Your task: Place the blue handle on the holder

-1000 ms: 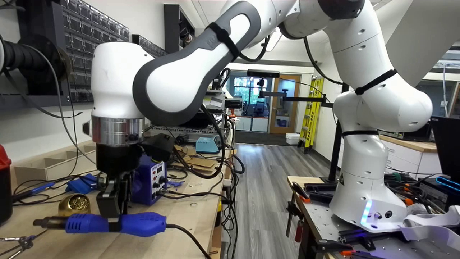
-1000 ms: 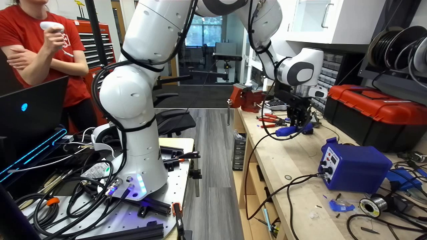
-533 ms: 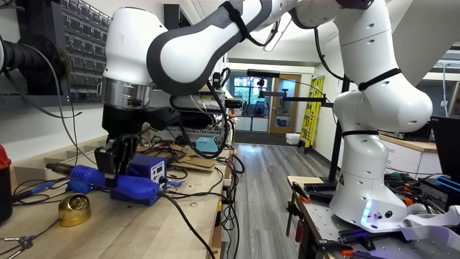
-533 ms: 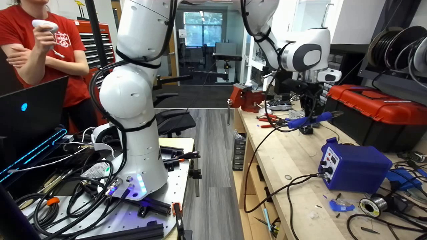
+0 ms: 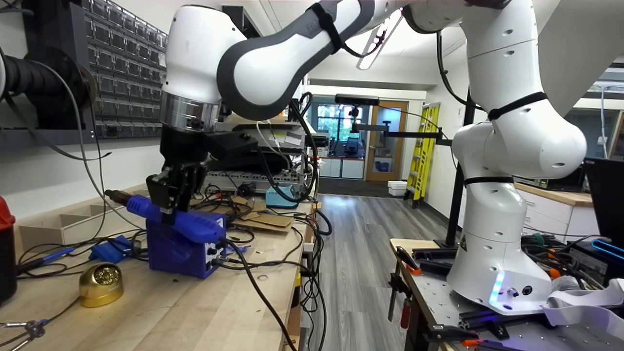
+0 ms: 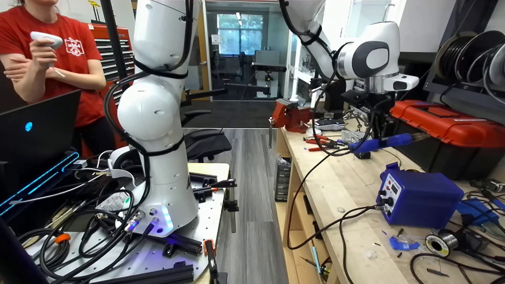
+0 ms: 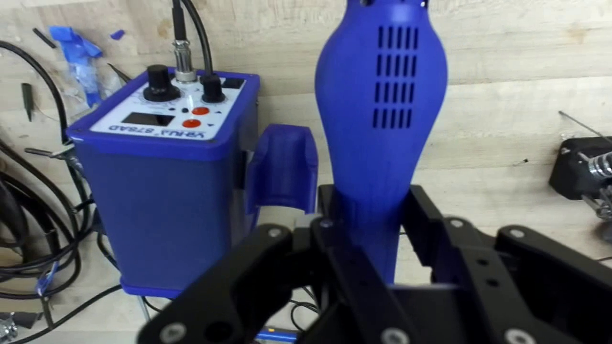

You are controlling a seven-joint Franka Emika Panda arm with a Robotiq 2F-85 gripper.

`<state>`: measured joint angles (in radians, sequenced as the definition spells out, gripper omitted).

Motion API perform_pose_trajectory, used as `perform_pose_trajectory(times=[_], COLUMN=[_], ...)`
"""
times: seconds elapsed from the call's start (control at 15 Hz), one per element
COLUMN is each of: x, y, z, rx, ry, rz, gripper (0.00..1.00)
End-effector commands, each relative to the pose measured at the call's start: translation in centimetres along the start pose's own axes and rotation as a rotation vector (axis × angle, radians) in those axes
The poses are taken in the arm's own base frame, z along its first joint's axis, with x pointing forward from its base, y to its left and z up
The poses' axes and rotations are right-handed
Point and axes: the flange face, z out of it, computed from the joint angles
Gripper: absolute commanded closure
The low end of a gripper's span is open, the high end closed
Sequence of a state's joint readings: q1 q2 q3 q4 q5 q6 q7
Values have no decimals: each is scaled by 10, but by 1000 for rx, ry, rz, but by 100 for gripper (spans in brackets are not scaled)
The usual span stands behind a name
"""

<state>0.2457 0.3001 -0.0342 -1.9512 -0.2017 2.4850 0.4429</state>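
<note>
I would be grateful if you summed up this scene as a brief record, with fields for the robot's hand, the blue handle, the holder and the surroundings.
Hand: shut on the blue handle
Blue handle: gripped, in the air above the bench
Holder: dark-blue box standing on the bench, curved blue cradle on its side
Placement: not yet done; blue handle apart from the cradle
Nearby: red-lidded toolbox, solder spool, gold pot
Person: red shirt, holding a white handheld device

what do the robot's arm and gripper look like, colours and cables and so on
The arm is white and rounded, with dark grey trim, black straps, black cables along it and a silver collar near its end. The gripper is black, with linked bars and pale round screw heads.
</note>
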Motion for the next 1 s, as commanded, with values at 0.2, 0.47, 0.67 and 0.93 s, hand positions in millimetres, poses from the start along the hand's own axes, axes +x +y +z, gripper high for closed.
perform_pose_trajectory(times=[0.2, 0.47, 0.67, 0.93], x=[-19, -25, -27, -29], y=[32, 38, 39, 35], z=[0, 11, 18, 25], rx=[-46, -53, -53, -53], ry=[6, -20, -34, -45], rz=[102, 124, 118, 100], gripper=[88, 88, 88, 88])
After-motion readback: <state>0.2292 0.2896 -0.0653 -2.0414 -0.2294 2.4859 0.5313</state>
